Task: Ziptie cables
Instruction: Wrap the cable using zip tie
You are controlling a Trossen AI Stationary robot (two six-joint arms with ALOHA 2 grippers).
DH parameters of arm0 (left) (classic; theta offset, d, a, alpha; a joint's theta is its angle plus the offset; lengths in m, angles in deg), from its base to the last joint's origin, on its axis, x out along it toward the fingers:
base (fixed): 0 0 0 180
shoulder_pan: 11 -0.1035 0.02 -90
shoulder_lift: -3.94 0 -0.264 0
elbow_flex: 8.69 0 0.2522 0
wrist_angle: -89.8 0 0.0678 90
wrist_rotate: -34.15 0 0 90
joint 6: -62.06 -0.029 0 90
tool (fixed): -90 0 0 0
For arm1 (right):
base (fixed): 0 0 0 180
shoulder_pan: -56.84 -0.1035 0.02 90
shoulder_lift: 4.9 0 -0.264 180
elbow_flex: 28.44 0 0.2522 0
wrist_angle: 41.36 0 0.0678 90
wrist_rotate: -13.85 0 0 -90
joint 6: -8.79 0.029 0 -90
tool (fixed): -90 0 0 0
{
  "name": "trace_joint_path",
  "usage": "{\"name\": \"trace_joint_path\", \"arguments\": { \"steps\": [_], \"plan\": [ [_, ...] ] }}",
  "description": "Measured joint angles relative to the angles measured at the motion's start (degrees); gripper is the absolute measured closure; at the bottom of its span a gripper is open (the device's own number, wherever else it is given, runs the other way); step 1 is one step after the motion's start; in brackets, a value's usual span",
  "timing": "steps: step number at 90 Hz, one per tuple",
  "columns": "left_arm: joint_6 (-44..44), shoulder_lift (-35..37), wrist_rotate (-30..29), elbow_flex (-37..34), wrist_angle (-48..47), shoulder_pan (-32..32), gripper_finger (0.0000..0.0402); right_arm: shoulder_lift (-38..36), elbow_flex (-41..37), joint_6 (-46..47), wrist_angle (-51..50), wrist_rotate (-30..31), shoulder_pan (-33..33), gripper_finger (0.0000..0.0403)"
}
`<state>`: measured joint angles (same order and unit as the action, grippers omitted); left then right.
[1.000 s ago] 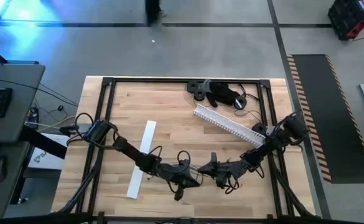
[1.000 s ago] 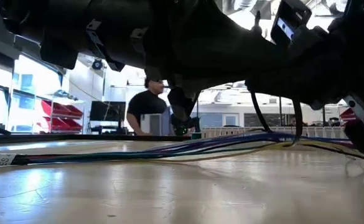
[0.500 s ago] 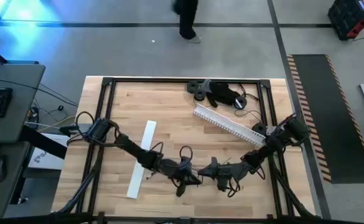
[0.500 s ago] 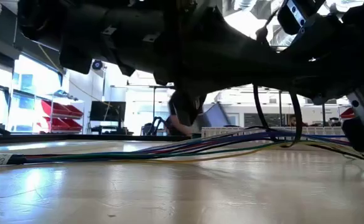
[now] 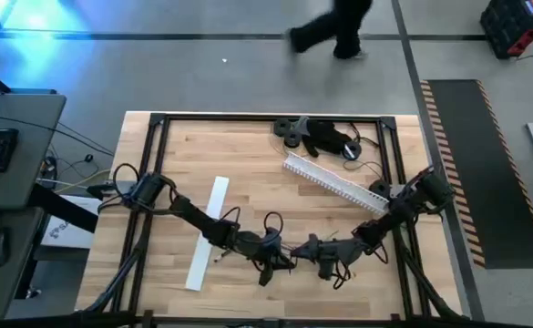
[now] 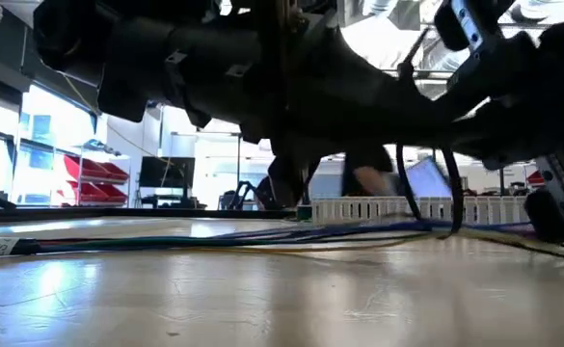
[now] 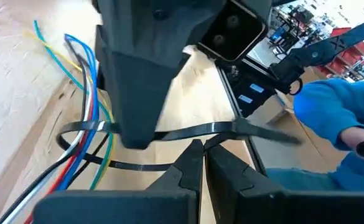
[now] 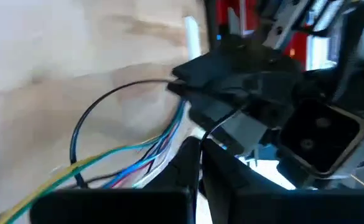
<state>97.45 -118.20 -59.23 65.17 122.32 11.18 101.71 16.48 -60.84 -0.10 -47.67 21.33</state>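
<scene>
Two grippers meet low over the near-middle of the table, both at the cables.

The left gripper (image 5: 275,262) has its fingers (image 7: 191,163) pressed together with only a thin slit between them, closed on a black zip tie (image 7: 188,132) that loops around the cables (image 7: 85,134). The right gripper (image 5: 304,250) faces it from the other side, fingers (image 8: 191,163) likewise drawn nearly shut; what they pinch cannot be told, though a dark loop (image 8: 107,106) and the coloured wires run right up to the tips. The cables lie in a slim bundle on the wooden table (image 5: 248,155) between the two grippers, stretching flat across the low view. A flat white strip (image 5: 208,232) lies beside the left arm, and a white comb-toothed rail (image 5: 334,183) lies farther back near the right arm. Beyond the table a person (image 5: 334,27) crosses the floor.
</scene>
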Motion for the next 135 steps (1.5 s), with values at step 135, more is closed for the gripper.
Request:
{"name": "trace_joint_path", "arguments": {
  "steps": [135],
  "plan": [
    [0.4, 0.1, -1.1, 0.1, -1.3, 1.3, 0.0402, 0.0, 2.9, 15.6, -3.0, -4.8, 4.2, 0.0402]
  ]
}}
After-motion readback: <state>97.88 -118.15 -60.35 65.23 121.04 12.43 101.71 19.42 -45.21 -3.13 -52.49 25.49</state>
